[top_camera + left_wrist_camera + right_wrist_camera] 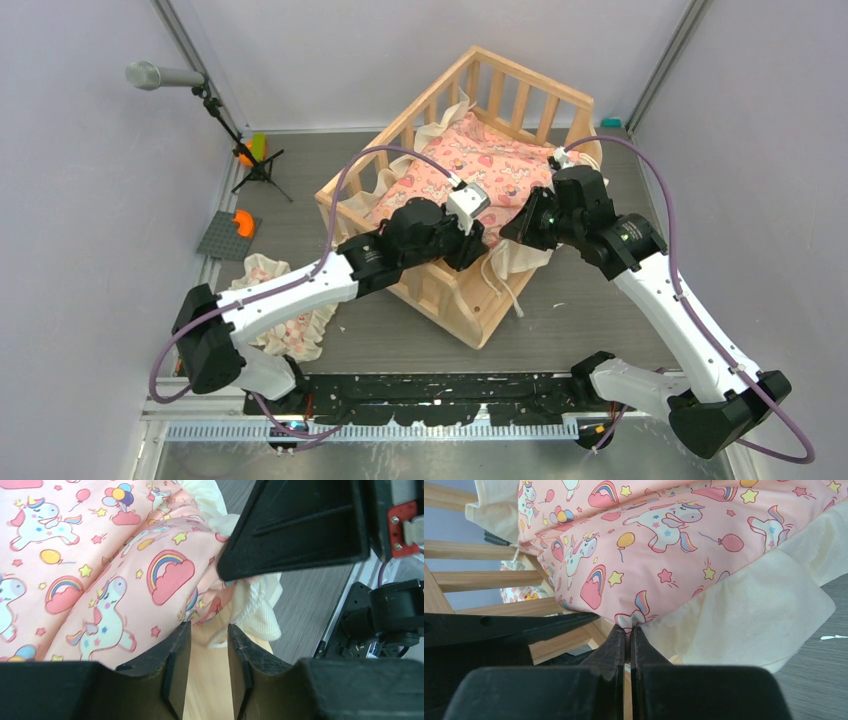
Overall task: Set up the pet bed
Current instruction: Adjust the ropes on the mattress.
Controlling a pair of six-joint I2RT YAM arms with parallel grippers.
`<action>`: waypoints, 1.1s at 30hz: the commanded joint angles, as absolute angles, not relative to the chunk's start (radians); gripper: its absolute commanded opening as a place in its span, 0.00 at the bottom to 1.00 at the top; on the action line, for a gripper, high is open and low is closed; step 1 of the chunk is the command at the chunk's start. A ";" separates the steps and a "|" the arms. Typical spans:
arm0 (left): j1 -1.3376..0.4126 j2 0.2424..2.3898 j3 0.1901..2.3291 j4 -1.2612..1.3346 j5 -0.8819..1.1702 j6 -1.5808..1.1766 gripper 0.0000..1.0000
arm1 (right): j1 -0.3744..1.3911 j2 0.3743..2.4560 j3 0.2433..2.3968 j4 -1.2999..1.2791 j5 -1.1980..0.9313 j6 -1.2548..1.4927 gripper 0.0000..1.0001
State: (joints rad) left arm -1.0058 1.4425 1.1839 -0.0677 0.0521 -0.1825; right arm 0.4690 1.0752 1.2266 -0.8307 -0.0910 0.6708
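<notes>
Grey wood-grain table (600, 300), closed in by pale walls on three sides. Pale natural-wood, slat-sided rectangular pet bed (462, 300) is set diagonally mid-table, one corner turned toward the arm bases. Pink unicorn-printed cushion (470, 150) with cream frill (744, 615) is laid inside; the frill is spilled over the near-right rail. Right gripper (628, 632) is closed to a thin slit at that rail, the cushion hem pinched at its tips. Left gripper (207, 640) is parted narrowly, nothing gripped, held over the same corner close to the right one. Bare tabletop is seen right of the bed and along its near side. Left side is tighter: small cream-frilled pillow (285, 300), black microphone stand (255, 165) and dark grey square plate (225, 238) are ranged near the left wall.
</notes>
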 commanded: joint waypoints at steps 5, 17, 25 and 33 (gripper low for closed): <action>-1.008 1.346 1.167 -0.160 0.078 -0.051 0.43 | 0.465 1.062 1.254 -0.790 -0.075 0.655 0.01; -1.003 1.461 1.266 -0.226 0.263 0.091 0.53 | 0.463 1.051 1.251 -0.792 -0.083 0.652 0.01; -0.992 1.491 1.270 -0.211 0.261 0.136 0.50 | 0.463 1.045 1.256 -0.799 -0.092 0.646 0.01; -0.989 1.532 1.273 -0.163 0.303 0.120 0.46 | 0.463 1.045 1.256 -0.799 -0.102 0.648 0.01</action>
State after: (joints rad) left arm -0.9924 1.4986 1.2507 -0.1780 0.2710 0.1127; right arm 0.4679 1.0710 1.2266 -0.8314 -0.0910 0.6571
